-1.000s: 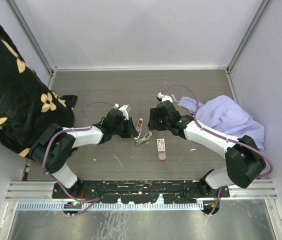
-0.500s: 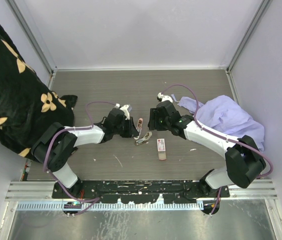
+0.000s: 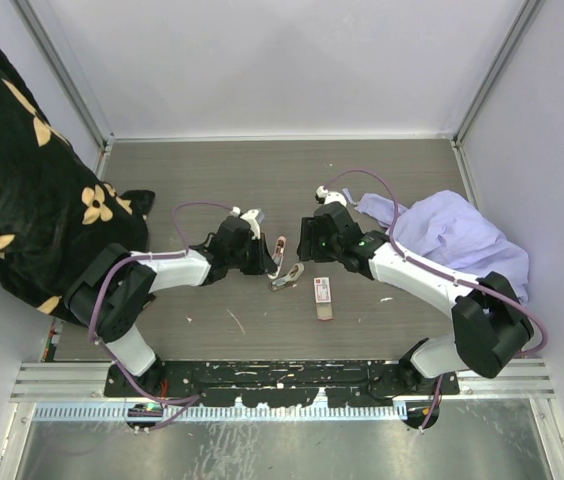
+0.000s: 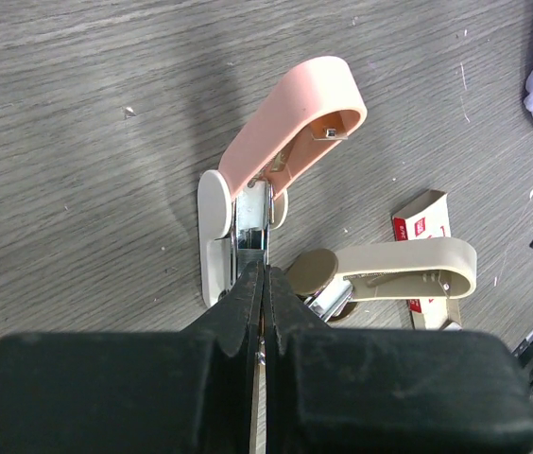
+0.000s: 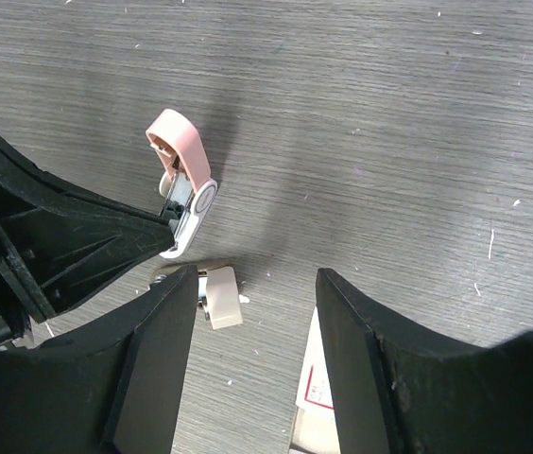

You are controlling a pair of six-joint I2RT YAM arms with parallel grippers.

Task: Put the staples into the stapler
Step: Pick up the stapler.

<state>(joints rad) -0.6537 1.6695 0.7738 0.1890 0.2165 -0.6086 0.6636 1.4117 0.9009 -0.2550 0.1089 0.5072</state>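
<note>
Beige stapler (image 3: 287, 276) beside staples box (image 3: 323, 293), lavender cloth (image 3: 457, 235) right

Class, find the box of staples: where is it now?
Top view: the staples box lies flat mid-scene, just right of the beige stapler.

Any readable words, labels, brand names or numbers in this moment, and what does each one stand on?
staples box: red-and-white print, too small and blurred to read in any view.
pink stapler: no markings visible.
beige stapler: no markings visible.
Nothing else in the frames carries legible text.
</note>
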